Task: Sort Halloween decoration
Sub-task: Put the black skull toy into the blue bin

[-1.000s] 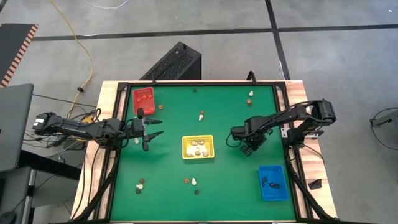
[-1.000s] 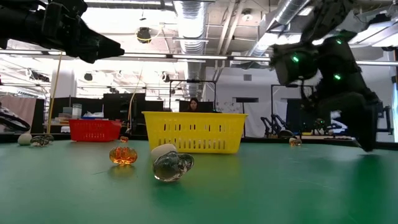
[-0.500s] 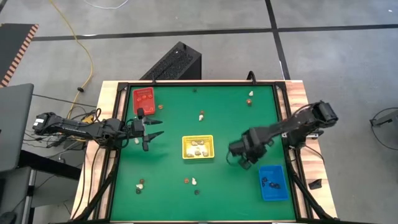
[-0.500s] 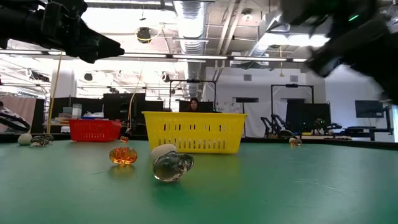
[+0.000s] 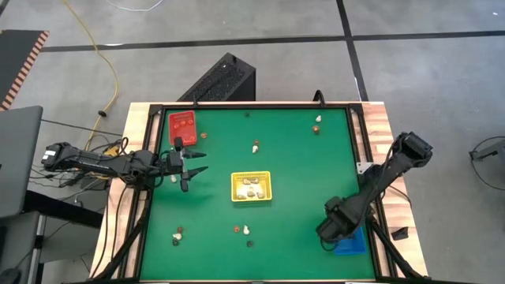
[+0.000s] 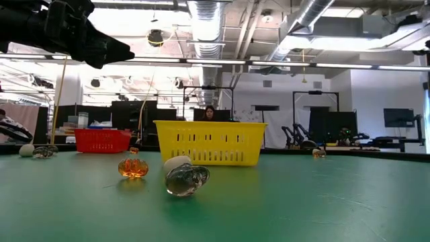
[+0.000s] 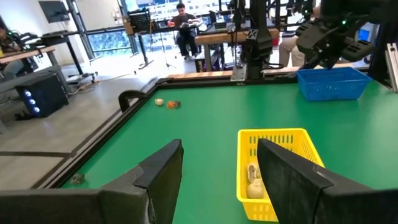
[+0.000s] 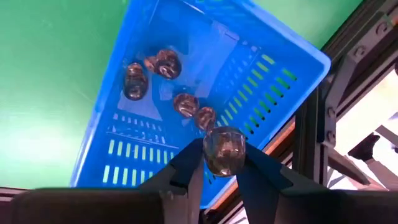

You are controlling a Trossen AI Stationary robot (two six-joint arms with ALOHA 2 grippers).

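Observation:
My right gripper (image 8: 224,157) hangs over the blue tray (image 8: 249,74) at the table's near right corner (image 5: 347,241), shut on a dark glassy round trinket (image 8: 224,149). Several dark trinkets (image 8: 163,63) lie in that tray. My left gripper (image 5: 189,165) waits open at the left edge, level, with nothing between its fingers (image 7: 165,168). Cream trinkets (image 5: 251,189) lie in the yellow tray (image 5: 251,176). Loose trinkets rest on the green mat: a cream one (image 5: 255,147), an orange one (image 6: 133,167) and a clear one (image 6: 187,180). My right gripper pinches the dark round trinket by its two sides (image 8: 210,155) between its two fingertips (image 8: 189,163). The fingers come from above, pointing steeply down. The trinket is lifted clear, right over the blue tray's inside.
The red tray (image 5: 182,126) stands at the far left. More trinkets lie at the far right (image 5: 317,121) and near the front edge (image 5: 177,235) (image 5: 246,230). A black frame (image 5: 371,213) borders the mat beside the blue tray. A person (image 6: 209,112) sits in the room behind.
My right gripper has swung from the mat's right middle toward the near right corner, rising and rolling, and now hangs over the blue tray with the trinket between its fingers. It has left the low view.

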